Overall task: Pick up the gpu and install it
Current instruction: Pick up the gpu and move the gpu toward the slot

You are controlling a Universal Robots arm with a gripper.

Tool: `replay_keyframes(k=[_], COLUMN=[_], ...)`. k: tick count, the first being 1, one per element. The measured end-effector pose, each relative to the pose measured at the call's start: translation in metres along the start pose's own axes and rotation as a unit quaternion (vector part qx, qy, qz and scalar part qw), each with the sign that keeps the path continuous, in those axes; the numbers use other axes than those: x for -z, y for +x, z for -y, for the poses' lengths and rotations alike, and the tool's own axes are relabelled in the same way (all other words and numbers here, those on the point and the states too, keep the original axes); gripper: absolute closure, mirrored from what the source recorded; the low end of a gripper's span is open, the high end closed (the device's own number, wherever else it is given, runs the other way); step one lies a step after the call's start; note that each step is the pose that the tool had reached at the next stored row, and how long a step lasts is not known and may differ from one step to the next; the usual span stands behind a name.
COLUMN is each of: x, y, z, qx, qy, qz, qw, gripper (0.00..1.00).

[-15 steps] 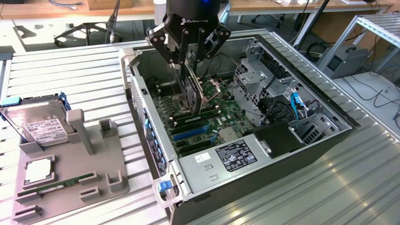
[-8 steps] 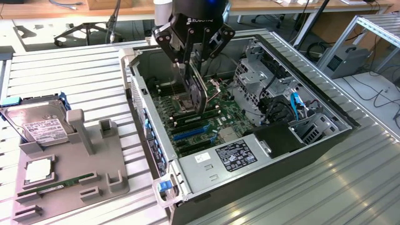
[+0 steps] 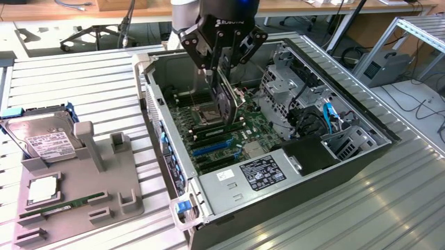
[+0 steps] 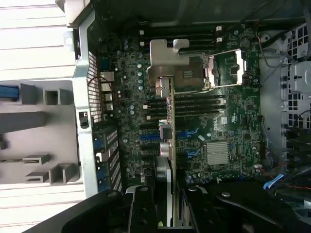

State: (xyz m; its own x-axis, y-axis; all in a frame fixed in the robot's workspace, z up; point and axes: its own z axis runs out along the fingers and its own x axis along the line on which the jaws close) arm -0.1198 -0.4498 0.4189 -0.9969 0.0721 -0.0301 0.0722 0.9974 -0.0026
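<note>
My gripper (image 3: pixel 221 70) is shut on the gpu (image 3: pixel 226 104), a slim dark card that hangs on edge, slightly tilted, inside the open computer case (image 3: pixel 174 156). The card hovers over the motherboard (image 3: pixel 240 133), above the processor socket (image 3: pixel 207 115) and the memory slots. The blue expansion slots (image 3: pixel 210 148) lie lower on the board. In the wrist view the gpu (image 4: pixel 165 68) is seen edge-on, its pale metal bracket at the far end, with my gripper (image 4: pixel 167 206) clamped on its near end. Beneath it lie the motherboard (image 4: pixel 228 126) and blue slots (image 4: pixel 150 137).
A grey parts fixture (image 3: pixel 90 177) stands at the exterior view's left, with a silver hard drive (image 3: pixel 45 138), a processor (image 3: pixel 43 190) and a green memory stick (image 3: pixel 62 204). Inside the case are a power supply (image 3: pixel 261 172), a drive cage (image 3: pixel 285 88) and cables (image 3: pixel 326 117).
</note>
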Motion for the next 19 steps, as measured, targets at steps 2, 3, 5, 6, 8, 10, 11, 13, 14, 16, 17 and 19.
replay_keyframes(k=[2,3,5,6,8,10,11,13,14,16,17,19], x=[-0.0001,-0.0001,-0.0002,-0.0003,-0.0004,-0.0005,-0.0005,-0.0006,-0.0006,-0.0008,-0.0008,-0.0008], y=[-0.003,-0.004,-0.007,-0.008,-0.012,-0.015,-0.016,-0.020,-0.021,-0.023,-0.025,-0.027], z=[-0.0002,-0.0003,-0.0005,-0.0006,-0.0009,-0.0011,-0.0012,-0.0015,-0.0016,-0.0018,-0.0019,-0.0022], qx=[0.000,0.000,0.000,0.000,0.000,0.000,0.000,0.000,0.000,0.000,0.000,0.000], qy=[0.0004,0.0005,0.0009,0.0011,0.0017,0.0021,0.0024,0.0029,0.0031,0.0033,0.0035,0.0039], qz=[0.0000,0.0000,-0.0001,0.0000,-0.0001,-0.0001,-0.0001,-0.0001,-0.0001,-0.0001,-0.0001,-0.0002], qw=[1.0000,1.0000,1.0000,1.0000,1.0000,1.0000,1.0000,1.0000,1.0000,1.0000,1.0000,1.0000], gripper=[0.73,0.73,0.73,0.73,0.73,0.73,0.73,0.73,0.73,0.73,0.73,0.73])
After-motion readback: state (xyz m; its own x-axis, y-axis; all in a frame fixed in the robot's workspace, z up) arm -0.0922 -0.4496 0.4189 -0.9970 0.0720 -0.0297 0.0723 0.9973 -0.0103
